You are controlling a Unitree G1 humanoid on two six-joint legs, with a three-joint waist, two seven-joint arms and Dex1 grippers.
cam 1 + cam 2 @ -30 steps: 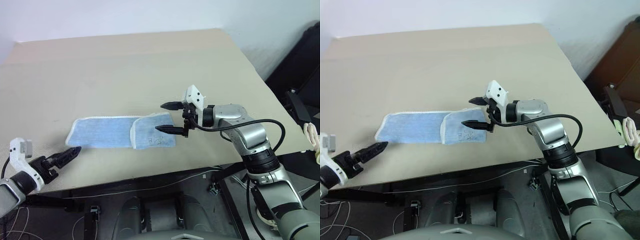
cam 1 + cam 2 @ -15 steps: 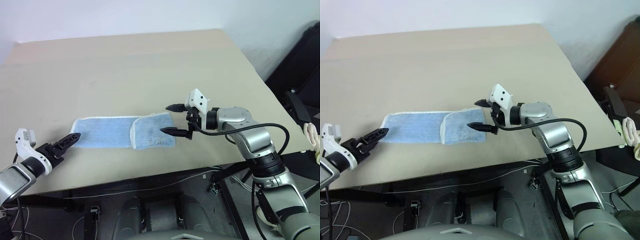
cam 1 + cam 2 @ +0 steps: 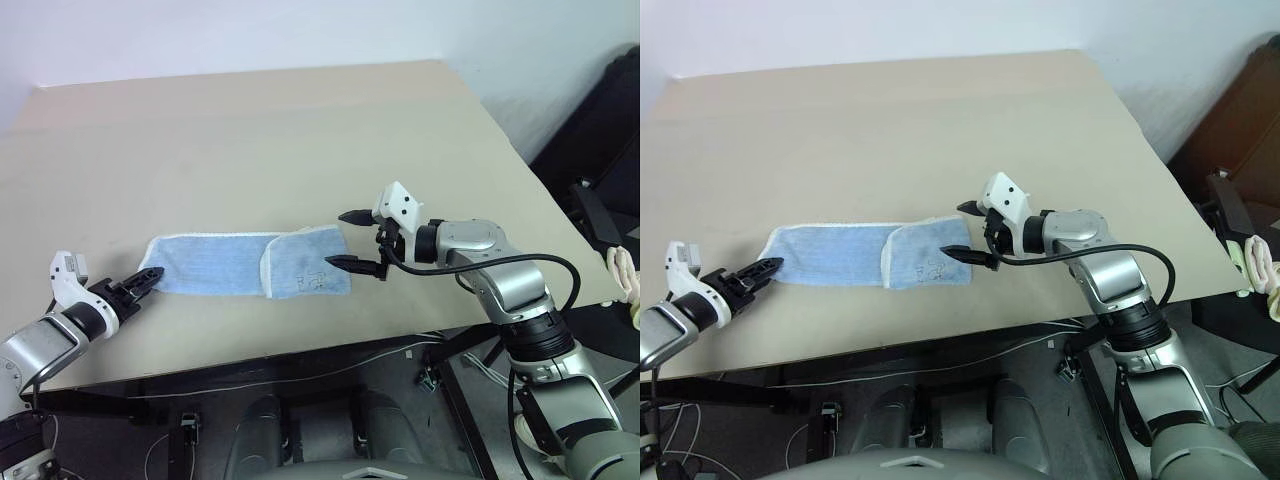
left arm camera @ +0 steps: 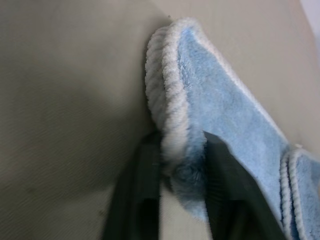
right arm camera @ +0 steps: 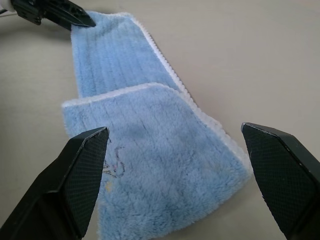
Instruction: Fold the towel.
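While the left claw [image 4: 182,165] pinches the blue towel's [image 3: 240,265] left end on the desk [image 3: 250,130], the right claw [image 3: 347,240] hangs spread, apparently just clear of its folded end.

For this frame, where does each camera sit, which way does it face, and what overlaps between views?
Left and right eye views: on the head, looking forward and down at the beige table with the long light-blue plush towel; both arms show, left gripper at the towel's left end, right gripper open over the folded right end.
Left wrist view: along its own fingers, pinching the towel's white-edged corner.
Right wrist view: between its spread fingers, onto the folded flap.
Shared: the right wrist view also catches the left gripper at the towel's far end.
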